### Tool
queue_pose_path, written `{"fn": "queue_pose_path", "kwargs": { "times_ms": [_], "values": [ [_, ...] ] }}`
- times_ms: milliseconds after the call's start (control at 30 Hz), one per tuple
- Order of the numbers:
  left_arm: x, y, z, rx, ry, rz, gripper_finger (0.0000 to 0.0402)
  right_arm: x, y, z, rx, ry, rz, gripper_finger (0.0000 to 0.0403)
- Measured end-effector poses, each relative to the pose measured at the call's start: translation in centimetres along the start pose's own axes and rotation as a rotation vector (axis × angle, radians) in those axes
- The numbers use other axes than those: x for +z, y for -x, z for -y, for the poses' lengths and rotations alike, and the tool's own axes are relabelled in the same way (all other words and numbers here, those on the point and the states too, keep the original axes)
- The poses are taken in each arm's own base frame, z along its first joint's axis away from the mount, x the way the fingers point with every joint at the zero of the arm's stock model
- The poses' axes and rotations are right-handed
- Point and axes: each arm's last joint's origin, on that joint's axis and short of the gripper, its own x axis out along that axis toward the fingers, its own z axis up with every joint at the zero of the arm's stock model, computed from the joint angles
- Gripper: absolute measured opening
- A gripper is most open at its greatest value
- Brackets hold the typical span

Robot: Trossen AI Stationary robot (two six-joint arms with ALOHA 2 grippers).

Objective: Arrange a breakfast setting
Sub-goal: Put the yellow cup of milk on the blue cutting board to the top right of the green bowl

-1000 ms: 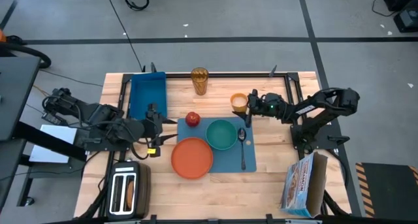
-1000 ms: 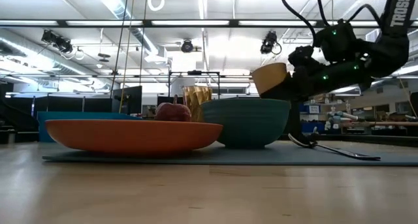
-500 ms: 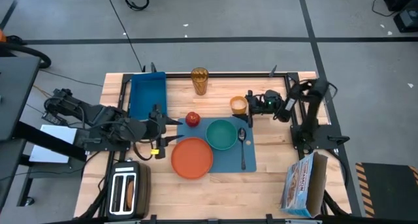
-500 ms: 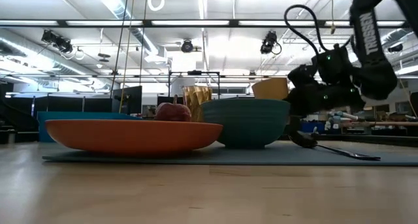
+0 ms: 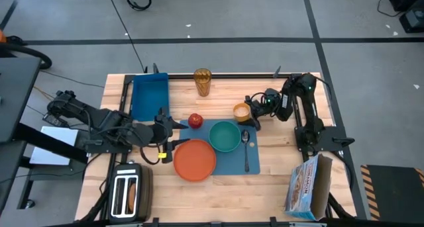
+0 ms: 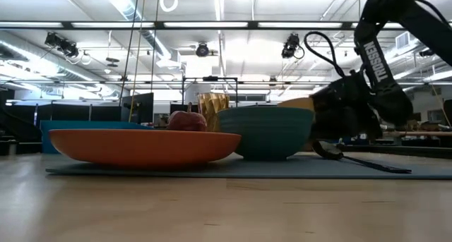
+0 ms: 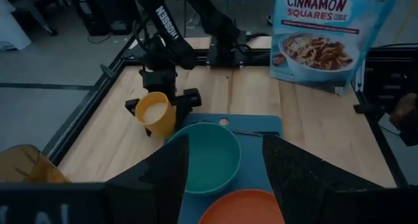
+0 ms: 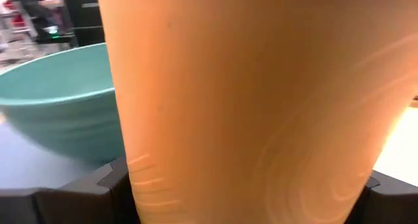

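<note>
The right gripper (image 5: 250, 112) clamps the small, smooth orange plastic cup (image 5: 242, 110) at the flat blue rectangular placemat's (image 5: 254, 165) far right corner. The left gripper (image 5: 165, 129), fingers apart and empty, hovers left of the round orange plate (image 5: 195, 159). Farther along sit the teal bowl (image 5: 225, 136), metal spoon (image 5: 246, 147) and red apple (image 5: 195, 120) on the blue placemat.
</note>
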Motion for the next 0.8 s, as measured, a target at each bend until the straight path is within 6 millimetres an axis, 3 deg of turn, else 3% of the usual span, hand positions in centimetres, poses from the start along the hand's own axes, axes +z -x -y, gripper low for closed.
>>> {"fn": "queue_pose_path", "kwargs": {
  "times_ms": [200, 400, 800],
  "values": [
    [0.2, 0.0, 0.0, 0.012, 0.004, 0.017, 0.0203, -0.4, 0.1, -0.1, 0.075, 0.029, 0.003, 0.0318],
    [0.2, 0.0, -0.1, 0.043, 0.004, 0.028, 0.0203, 0.1, -1.3, -0.1, 0.126, 0.069, 0.023, 0.0319],
    [0.3, -0.1, -0.2, 0.052, 0.012, 0.033, 0.0203, -0.4, -1.3, -0.4, 0.111, 0.064, -0.018, 0.0328]
  ]
}}
